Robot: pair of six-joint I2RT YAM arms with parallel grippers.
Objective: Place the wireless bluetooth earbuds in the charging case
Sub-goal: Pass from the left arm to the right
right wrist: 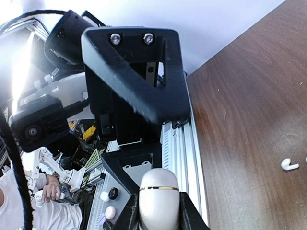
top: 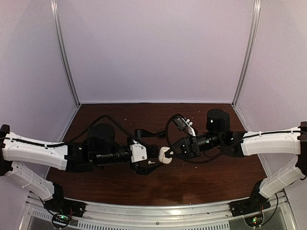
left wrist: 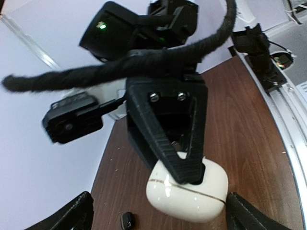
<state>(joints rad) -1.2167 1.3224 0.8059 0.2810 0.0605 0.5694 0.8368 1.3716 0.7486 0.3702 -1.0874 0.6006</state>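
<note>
**Gripping the charging case (left wrist: 192, 195) at mid-table**

Pinched in the right hand (top: 170, 151), between the two arms, roughly midway across the table (top: 192, 184). In the left wrist view, lying with its long axis across the picture, right end dipping slightly, seam running the same way. In the right wrist view, seen end-on, narrow and rounded, seam level across it. Too small from above to give a heading. Lifted clear of the wood.

Clamped on the case by the right hand's fingers (left wrist: 180, 165), tips pressed at about mid-length, over the seam. As for the left hand (top: 153, 159): spread wide, one finger right up against the case's right end and the other standing well out to the left in its own wrist view. Facing the right hand head-on, almost tip to tip.

Glossy cream-white all over, pebble-shaped with rounded corners, split by one thin gold line, both halves closed together along it.

Farther off on the wood, apart from the case: one stubby black earbud (left wrist: 127, 220), below and left of it in the left wrist view. In the right wrist view, one white earbud (right wrist: 289, 164) with a short stem, lying on its side. At that picture's right edge, a second white speck, cut off, not to be identified.
</note>
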